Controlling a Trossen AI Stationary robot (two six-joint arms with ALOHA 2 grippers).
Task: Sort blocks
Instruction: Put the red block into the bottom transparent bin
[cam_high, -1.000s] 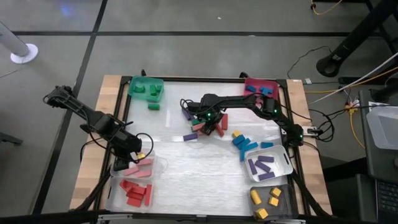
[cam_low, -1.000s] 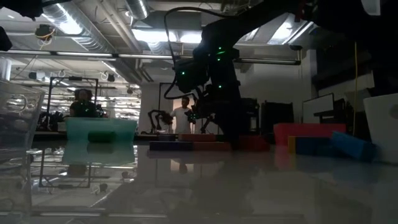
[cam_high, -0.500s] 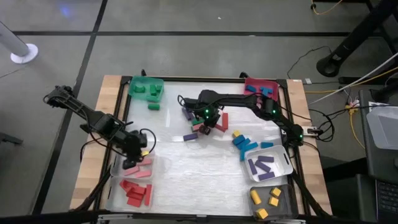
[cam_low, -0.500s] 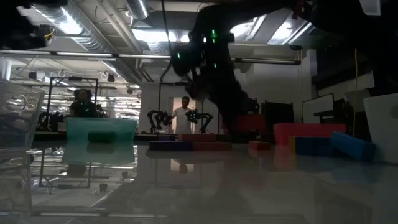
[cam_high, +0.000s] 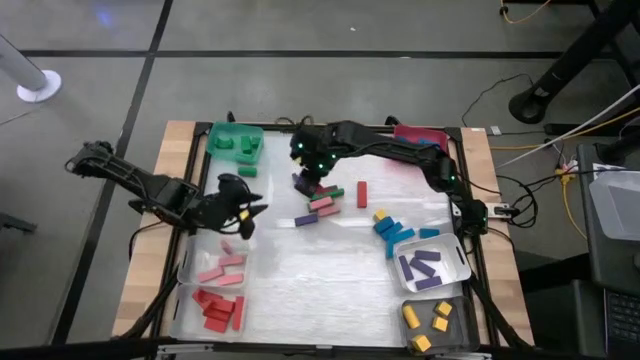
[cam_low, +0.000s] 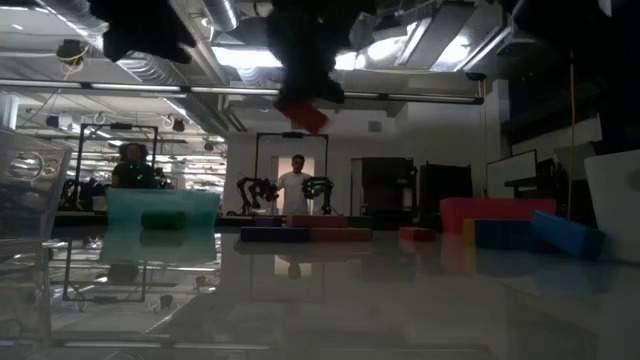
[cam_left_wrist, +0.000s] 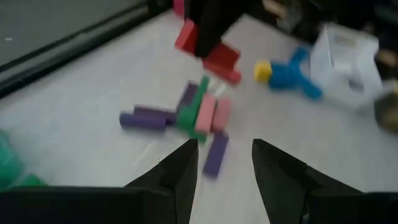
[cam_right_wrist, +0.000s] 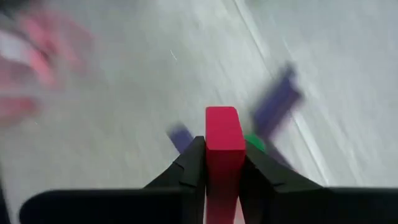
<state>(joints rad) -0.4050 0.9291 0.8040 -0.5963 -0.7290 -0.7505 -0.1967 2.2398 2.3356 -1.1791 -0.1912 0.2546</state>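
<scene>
A red block (cam_right_wrist: 224, 146) stands pinched between the right gripper (cam_right_wrist: 221, 165) fingers in the right wrist view; the high view hides it under that arm, at twelve o'clock of the mixed pile (cam_high: 322, 197) mid-table. The left gripper (cam_left_wrist: 222, 163), nine o'clock of the pile, hangs parted, holding nothing.

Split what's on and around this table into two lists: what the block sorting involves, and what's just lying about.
Part of the job:
- red block clamped in the right gripper
- mixed pile of blocks
- blue blocks
- left gripper, empty

Just lying about:
- cables beside the table
- robot arms on stands in the background
</scene>
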